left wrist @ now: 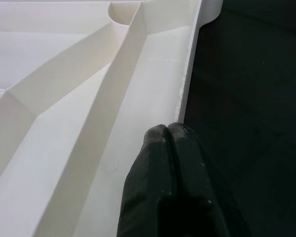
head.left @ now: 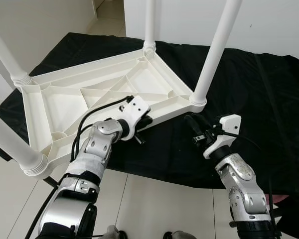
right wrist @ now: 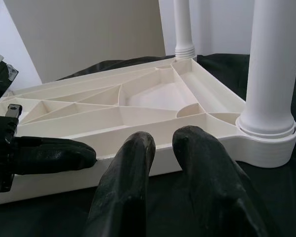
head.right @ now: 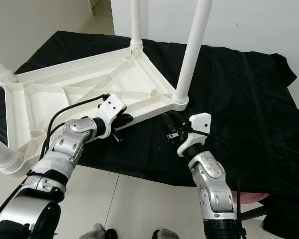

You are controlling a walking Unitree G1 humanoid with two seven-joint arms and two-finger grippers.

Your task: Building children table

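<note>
Lying inverted on the black cloth (head.left: 249,89) so its legs (head.left: 217,47) are standing upward, the white tabletop (head.left: 104,94) is being braced at its near edge by the left gripper (head.left: 142,124), fingers pressed together, while the right gripper (head.left: 195,130), fingers slightly apart, is hovering near the corner leg.

black cloth (head.left: 249,99) above pale floor (head.left: 154,204).

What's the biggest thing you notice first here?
A big white table lies upside down on a black cloth, its four legs sticking up. The left tool has its fingers pressed together at the table's near edge. The right tool hovers over the cloth, slightly open, just below the nearest right corner leg.
</note>
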